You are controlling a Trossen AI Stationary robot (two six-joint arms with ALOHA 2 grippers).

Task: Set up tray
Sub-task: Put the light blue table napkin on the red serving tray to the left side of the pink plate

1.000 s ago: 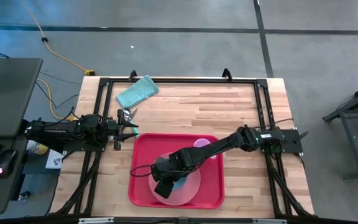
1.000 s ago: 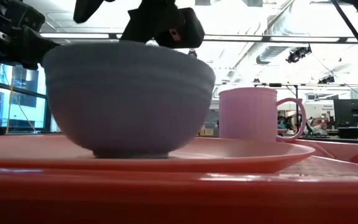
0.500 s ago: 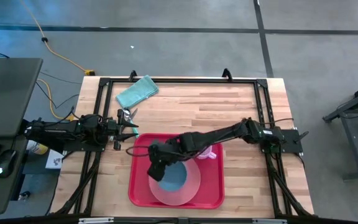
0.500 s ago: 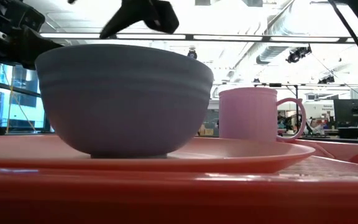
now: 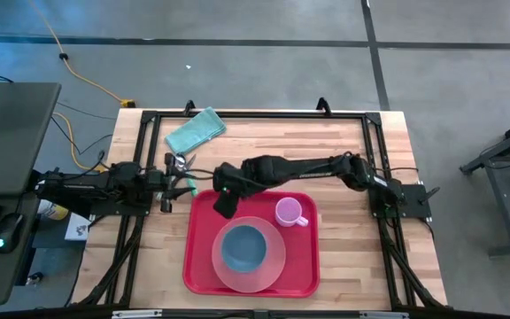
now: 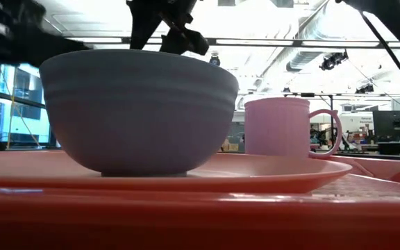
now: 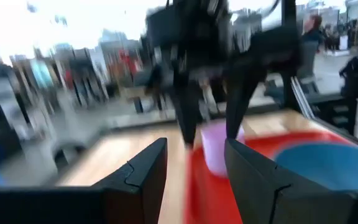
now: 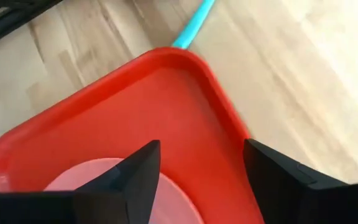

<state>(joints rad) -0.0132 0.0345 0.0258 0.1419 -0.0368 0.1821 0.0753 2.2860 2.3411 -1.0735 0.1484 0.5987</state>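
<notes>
We see the red tray (image 5: 304, 266) lying flat on the wooden table (image 5: 343, 151), toward the near edge and about midway between the two arms. On it sits a round pink plate (image 5: 277, 266), filling the near half of the tray, and a grey-blue bowl (image 5: 243, 249) stands upright in the middle of that plate. Just beside the plate, in the tray's far right part, a pink mug (image 5: 288, 212) stands upright with its handle pointing right; from table height the mug (image 6: 278, 127) shows behind the plate's rim (image 6: 283, 171) and to the right of the bowl (image 6: 139, 111).

We find the right pincer (image 5: 223, 202) reaching across the table to the tray's far left corner, hanging above it. Its wrist camera looks down past two dark fingers (image 8: 135, 176) that stand apart with only the bare tray (image 8: 173, 118) and a bit of the plate (image 8: 104, 186) between them, so it is open and empty. A thin teal object (image 8: 194, 22) lies on the wood just past that corner; we cannot tell what it is.

The left pincer (image 5: 184, 180) waits over the table just left of the tray's far left corner, its fingers (image 7: 145, 171) parted with nothing between them.

A folded teal cloth (image 5: 195, 131) lies near the table's far left corner, well apart from the tray.
</notes>
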